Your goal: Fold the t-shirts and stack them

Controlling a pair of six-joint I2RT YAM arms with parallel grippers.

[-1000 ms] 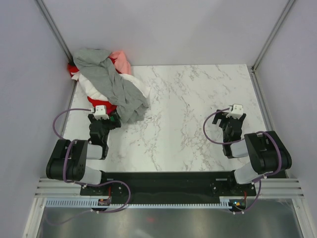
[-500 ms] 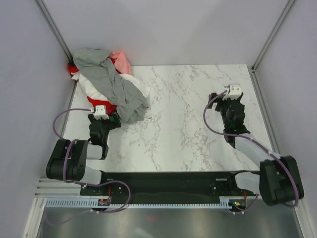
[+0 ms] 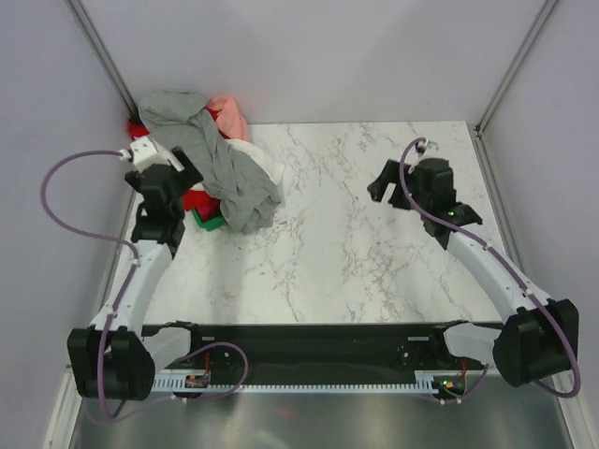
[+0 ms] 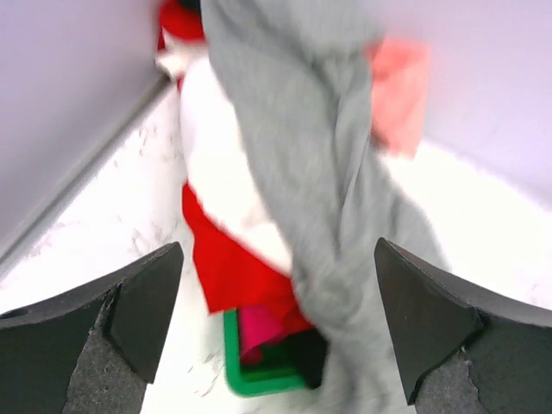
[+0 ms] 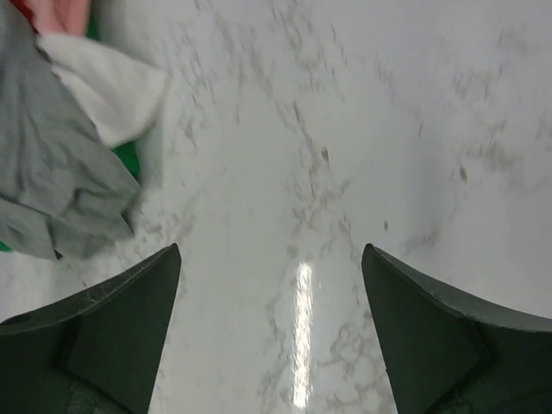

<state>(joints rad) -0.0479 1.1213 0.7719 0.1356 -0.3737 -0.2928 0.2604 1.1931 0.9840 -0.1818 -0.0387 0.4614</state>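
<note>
Both the left tool (image 3: 178, 173) and right tool (image 3: 386, 182) stand jaws apart, empty. The t-shirts (image 3: 201, 154) lie heaped at the table's (image 3: 356, 243) far-left corner. You are at the first pick: next, clamp the topmost grey t-shirt (image 3: 229, 178).

This is a robotics lab test cell, not a home. A marble-patterned tabletop (image 3: 346, 243) is boxed in on its far, left and right sides by plain pale panels (image 3: 328, 56) set in bare aluminium posts (image 3: 101, 51). Along the tabletop's near edge, two robot arms (image 3: 140, 281) are bolted to a black mounting plate (image 3: 318, 341). Just nearer than that plate runs a slotted cable duct (image 3: 309, 383), and loose purple cables (image 3: 56, 201) loop from the arms.
</note>
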